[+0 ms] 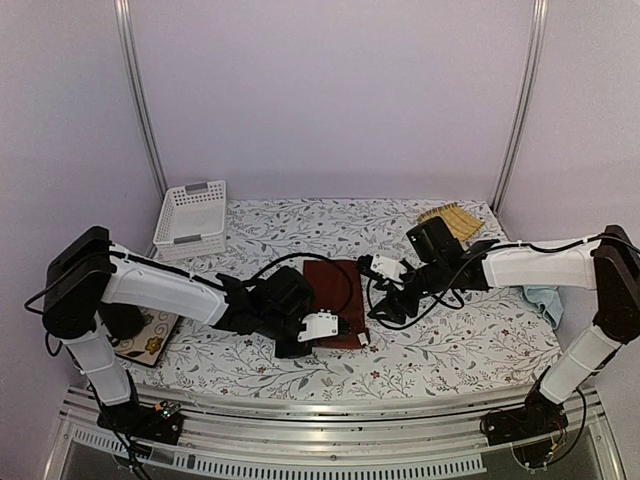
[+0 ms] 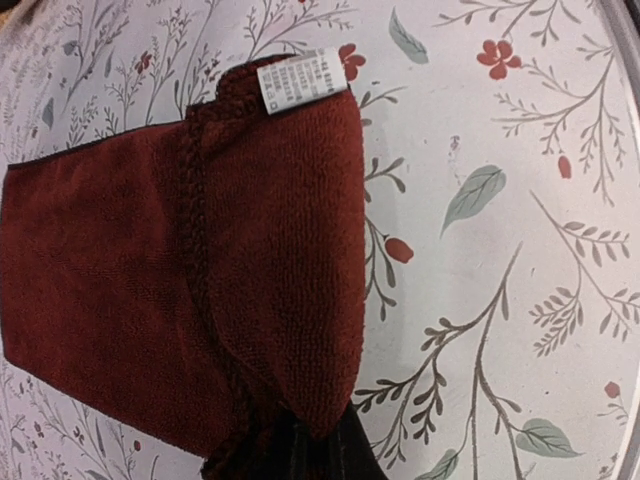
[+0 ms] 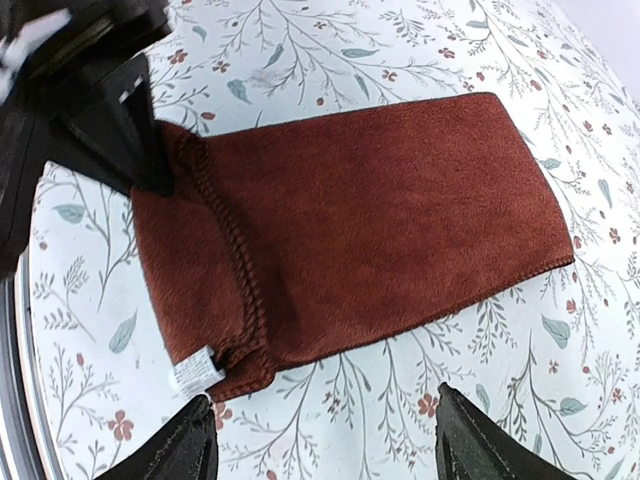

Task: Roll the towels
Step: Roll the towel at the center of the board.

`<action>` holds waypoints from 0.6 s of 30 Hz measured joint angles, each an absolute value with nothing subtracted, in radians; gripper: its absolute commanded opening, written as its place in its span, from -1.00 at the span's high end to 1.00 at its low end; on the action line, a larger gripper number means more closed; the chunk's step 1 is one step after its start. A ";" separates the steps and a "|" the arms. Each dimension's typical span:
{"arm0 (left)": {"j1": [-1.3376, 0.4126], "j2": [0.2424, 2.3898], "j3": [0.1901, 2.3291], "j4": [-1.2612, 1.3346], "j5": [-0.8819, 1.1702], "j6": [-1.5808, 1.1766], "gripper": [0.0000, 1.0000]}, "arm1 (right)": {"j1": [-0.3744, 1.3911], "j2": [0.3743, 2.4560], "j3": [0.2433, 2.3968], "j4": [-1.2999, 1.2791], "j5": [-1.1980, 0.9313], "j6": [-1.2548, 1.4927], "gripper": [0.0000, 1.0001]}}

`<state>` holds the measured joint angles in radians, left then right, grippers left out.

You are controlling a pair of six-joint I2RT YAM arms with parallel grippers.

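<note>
Here the left jaws clench the red towel at its folded end. The right jaws — wide, empty — hang beside it.

Rust-red towel, pale blue towel, white floral tablecloth

You have a white slotted basket standing at the far left corner of the flower-printed tablecloth, and a yellow bamboo mat lying at the far right. Near the left edge, a cream patterned board lies flat, partly hidden.
</note>
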<state>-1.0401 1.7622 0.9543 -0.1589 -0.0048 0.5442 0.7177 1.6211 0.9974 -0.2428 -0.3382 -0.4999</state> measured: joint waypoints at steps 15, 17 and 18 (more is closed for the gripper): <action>-0.949 1.755 1.093 -0.374 0.319 0.493 1.00 | 0.894 1.351 0.677 0.004 -0.196 -0.818 -0.61; -0.949 1.761 1.098 -0.384 0.339 0.487 1.00 | 0.926 1.372 0.677 0.032 -0.168 -0.845 -0.60; -0.949 1.766 1.100 -0.385 0.344 0.483 1.00 | 0.939 1.385 0.677 0.046 -0.158 -0.857 -0.60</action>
